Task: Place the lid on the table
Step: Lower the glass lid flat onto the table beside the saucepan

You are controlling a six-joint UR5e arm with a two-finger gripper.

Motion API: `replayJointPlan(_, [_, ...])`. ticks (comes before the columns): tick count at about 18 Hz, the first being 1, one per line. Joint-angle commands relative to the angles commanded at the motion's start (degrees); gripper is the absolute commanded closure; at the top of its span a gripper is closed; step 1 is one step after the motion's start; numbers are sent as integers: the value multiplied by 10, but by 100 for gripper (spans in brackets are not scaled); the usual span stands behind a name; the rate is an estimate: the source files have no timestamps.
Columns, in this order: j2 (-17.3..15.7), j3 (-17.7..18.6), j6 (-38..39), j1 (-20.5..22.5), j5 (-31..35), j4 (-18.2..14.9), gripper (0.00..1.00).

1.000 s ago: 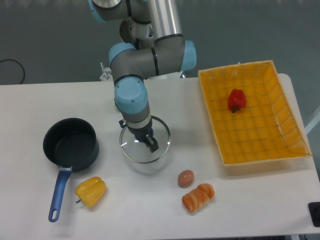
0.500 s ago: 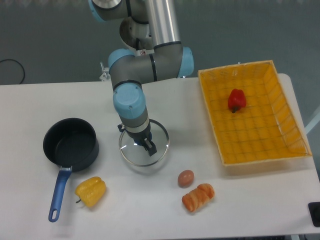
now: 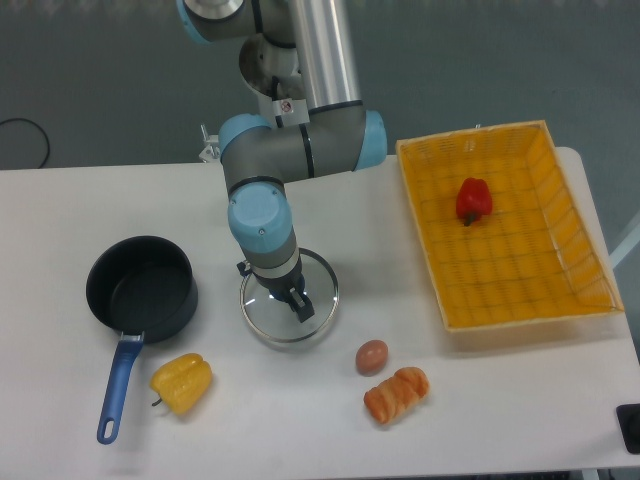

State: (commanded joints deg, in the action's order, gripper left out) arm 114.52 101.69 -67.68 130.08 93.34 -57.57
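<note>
The round clear glass lid (image 3: 312,310) with a metal rim lies low over the white table (image 3: 500,400), right of the black saucepan (image 3: 142,287). My gripper (image 3: 288,297) points straight down onto the lid's centre and hides the blue knob. The fingers look closed on the knob. I cannot tell whether the lid's rim touches the tabletop.
The saucepan's blue handle (image 3: 118,385) points toward the front edge. A yellow pepper (image 3: 182,382) lies beside it. A brown egg (image 3: 372,356) and a croissant (image 3: 396,394) lie front right of the lid. An orange mesh tray (image 3: 505,225) holds a red pepper (image 3: 473,200).
The gripper and the lid have moved slightly toward the front and lower; the lid's outline looks smaller and closer to the tabletop.
</note>
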Motion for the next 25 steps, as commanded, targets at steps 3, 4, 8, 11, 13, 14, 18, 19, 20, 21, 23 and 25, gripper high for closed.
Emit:
replayJointPlan(3, [5,-2,1,0,1,0,47])
replayJointPlan(4, [5,-2,1,0,0,0,47])
replayJointPlan(8, [9,-2,1,0,1,3,47])
replayJointPlan(11, [18,-7,1,0,1,4,47])
replayJointPlan(13, [18,-9,1,0,0,4,47])
replayJointPlan(14, [19,-11,1,-1,-1,4,47])
replayJointPlan(18, [25,-11,2,-3,-5,26,47])
replayJointPlan(19, [26,-11,2,-3,-5,27,47])
replayJointPlan(20, [26,-11,3,-3,-5,27,47])
replayJointPlan(21, [26,-11,3,-3,-5,27,47])
replayJointPlan(23, [28,-11,3,-3,-5,31,47])
replayJointPlan(25, [30,-11,3,-3,-5,32,47])
